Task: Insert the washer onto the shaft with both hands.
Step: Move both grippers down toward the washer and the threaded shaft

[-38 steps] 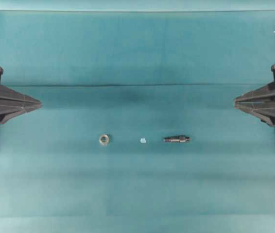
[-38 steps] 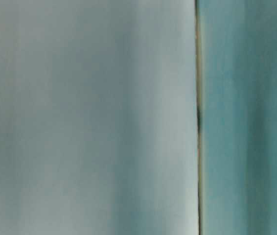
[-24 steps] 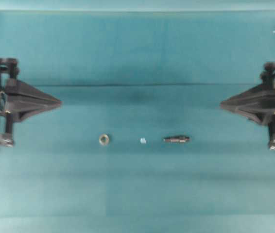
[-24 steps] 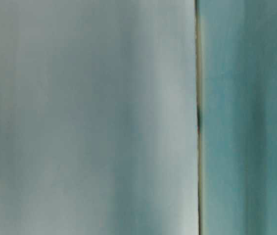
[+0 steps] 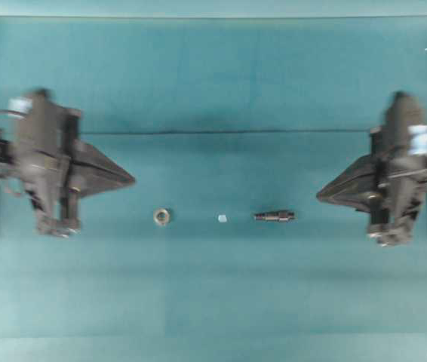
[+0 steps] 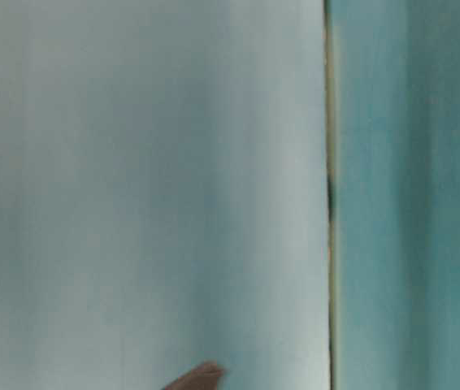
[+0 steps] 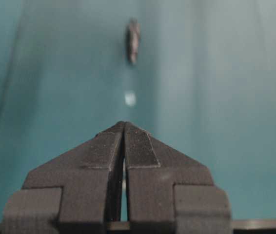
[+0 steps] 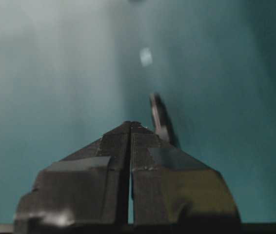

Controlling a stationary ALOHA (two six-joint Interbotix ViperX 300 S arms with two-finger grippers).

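The washer [image 5: 162, 216], a small brass-silver ring, lies flat on the teal cloth left of centre in the overhead view. The dark stepped shaft [image 5: 274, 216] lies on its side right of centre, also seen far ahead as shaft [image 7: 132, 40] and close by as shaft [image 8: 158, 117]. My left gripper [image 5: 133, 180] is shut and empty, up and left of the washer. My right gripper [image 5: 319, 196] is shut and empty, just right of the shaft. Both tips meet in the wrist views, left gripper [image 7: 124, 124] and right gripper [image 8: 130, 124]. The washer does not show in the wrist views.
A tiny pale square bit [image 5: 222, 218] lies between washer and shaft, also seen as the bit [image 7: 130, 98] and the bit [image 8: 146, 56]. The table-level view is blurred; a dark tip [image 6: 197, 378] pokes in at its bottom edge.
Both arms have swung inward from the table's side edges toward the middle, jaws still shut. The washer, the pale bit and the shaft have not moved.
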